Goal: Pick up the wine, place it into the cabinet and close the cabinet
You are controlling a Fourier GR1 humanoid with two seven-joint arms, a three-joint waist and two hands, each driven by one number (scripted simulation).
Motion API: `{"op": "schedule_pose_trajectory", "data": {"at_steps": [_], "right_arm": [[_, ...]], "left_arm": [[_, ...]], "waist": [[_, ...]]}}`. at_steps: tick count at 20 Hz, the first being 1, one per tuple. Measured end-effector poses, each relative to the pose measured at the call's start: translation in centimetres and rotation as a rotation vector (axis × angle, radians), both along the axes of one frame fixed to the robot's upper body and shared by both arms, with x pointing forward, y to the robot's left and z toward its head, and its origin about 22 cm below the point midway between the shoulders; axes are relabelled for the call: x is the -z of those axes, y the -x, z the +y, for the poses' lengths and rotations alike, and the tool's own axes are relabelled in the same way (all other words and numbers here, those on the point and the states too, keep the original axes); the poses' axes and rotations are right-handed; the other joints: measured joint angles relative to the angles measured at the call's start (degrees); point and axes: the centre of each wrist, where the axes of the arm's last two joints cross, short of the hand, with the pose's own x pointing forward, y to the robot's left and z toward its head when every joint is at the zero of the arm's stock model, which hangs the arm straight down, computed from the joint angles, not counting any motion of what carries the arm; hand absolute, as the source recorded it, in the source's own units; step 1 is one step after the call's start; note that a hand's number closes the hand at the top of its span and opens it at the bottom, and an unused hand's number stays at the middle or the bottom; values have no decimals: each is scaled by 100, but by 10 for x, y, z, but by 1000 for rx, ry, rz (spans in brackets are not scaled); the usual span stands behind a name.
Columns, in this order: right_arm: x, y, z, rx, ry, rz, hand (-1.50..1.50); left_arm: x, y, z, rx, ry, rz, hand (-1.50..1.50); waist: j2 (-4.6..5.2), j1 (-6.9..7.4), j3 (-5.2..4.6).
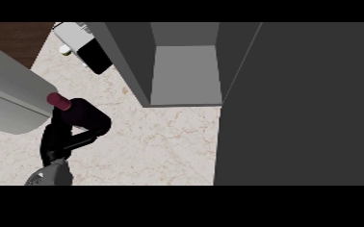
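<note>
One wine bottle (pixel 80 111) is seen at the left of the head view, dark and rounded in the body with a maroon cap, standing on the pale marbled counter (pixel 163 144). Beside it are the black fingers of the left hand (pixel 60 142), which is not yet closed round its lower body; the grey forearm enters from the lower edge. The right hand is not shown.

For the step in hand, the bottle is best carried rightward and forward to the open cabinet (pixel 183 72), kept upright so that the neck clears the upper edge, then set well inside on the flat grey shelf before the fingers are released. The dark door panel (pixel 292 106), which fills the right side, is judged to be the part swung shut afterwards.

Matte grey faces and straight edges mark the cabinet. A large pale grey rounded form (pixel 18 96) lies just beside the bottle; possibly an appliance or the robot's own body, though this cannot be settled.
</note>
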Motion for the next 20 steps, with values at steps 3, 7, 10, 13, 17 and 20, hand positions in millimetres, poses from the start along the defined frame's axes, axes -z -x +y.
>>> {"op": "schedule_pose_trajectory", "data": {"at_steps": [3,7,10,13,17,20], "right_arm": [[0,-1,1,-3,-2,-2,-150],[-3,-3,0,8,1,-4,-150],[-4,-4,0,12,4,-13,-150],[-4,-4,-2,14,11,-13,-150],[-5,-4,1,7,4,2,-150],[-4,-3,0,12,13,4,-150]], "left_arm": [[12,3,-5,-23,38,-17,-150],[17,0,-5,-43,94,-44,-150],[25,3,-7,-65,143,-66,-150],[30,-1,-11,-92,194,-95,-150],[31,-6,-10,-91,231,-125,-150],[32,-10,-8,-89,251,-134,-150]], "waist": [[3,7,-1],[4,18,-2],[4,11,-2],[5,0,-2],[3,7,-3],[5,-8,-1]]}}
